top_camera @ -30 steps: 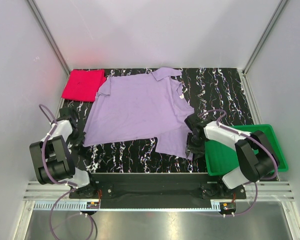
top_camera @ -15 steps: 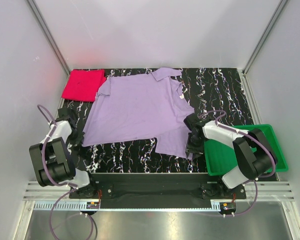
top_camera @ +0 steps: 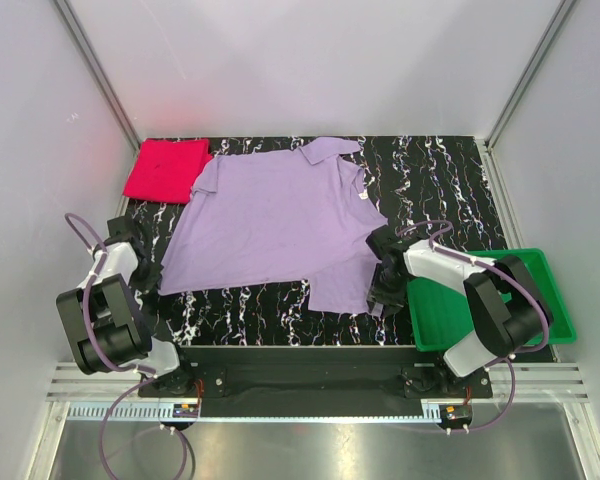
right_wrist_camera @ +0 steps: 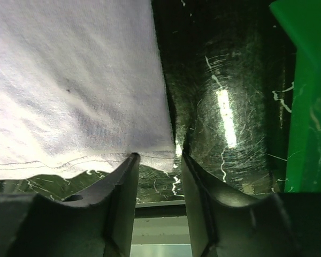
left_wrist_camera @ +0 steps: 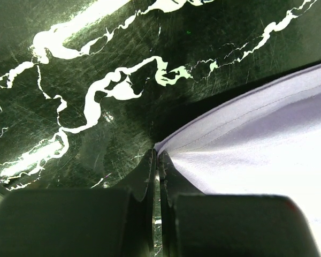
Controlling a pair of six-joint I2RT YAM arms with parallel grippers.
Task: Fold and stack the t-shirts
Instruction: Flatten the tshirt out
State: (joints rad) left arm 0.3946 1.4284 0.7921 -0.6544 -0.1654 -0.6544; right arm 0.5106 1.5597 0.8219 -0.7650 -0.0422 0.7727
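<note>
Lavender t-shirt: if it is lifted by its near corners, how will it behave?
Likely floppy: the lavender t-shirt lies flat with soft wrinkles and an uneven near edge, so it should sag between grips. Probably light: the shut left gripper pinches just a thin hem corner. It may slide easily on the glossy table.

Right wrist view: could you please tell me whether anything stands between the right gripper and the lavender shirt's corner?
Nothing visible does. The lavender shirt has its hem corner at the mouth of the open jaws of the right gripper; the green tray stands off to one side.
</note>
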